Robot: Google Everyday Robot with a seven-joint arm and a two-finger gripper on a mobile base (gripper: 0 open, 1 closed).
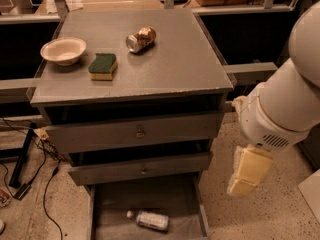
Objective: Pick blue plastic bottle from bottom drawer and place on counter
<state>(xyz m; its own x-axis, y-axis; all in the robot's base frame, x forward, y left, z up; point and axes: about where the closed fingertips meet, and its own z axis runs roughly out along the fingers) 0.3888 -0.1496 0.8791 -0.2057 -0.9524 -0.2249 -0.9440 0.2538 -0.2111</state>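
- On the counter (175, 69) sat one white bowl (63, 50), one green-and-yellow sponge (103, 66) and one crushed can (140, 38), each apart from the others.
- There were three drawers: two upper drawers (135, 132) above the open bottom drawer (112, 204).
- The bottom drawer held one blue plastic bottle (150, 220), lying on its side with its cap to the left.
- The gripper (242, 184) hung to the right of the cabinet with nothing seen in it. How far open it was could not be told.

1. The white arm (295, 94) comes in from the far right of the scene and slopes down toward the left.
2. Its thick rounded segment ends in a white wrist housing (265, 129) with a small vent grille on the lower side.
3. The cream-coloured gripper (247, 174) hangs below this housing, on the near right, pointing downward and a little to the left.
4. It holds nothing.
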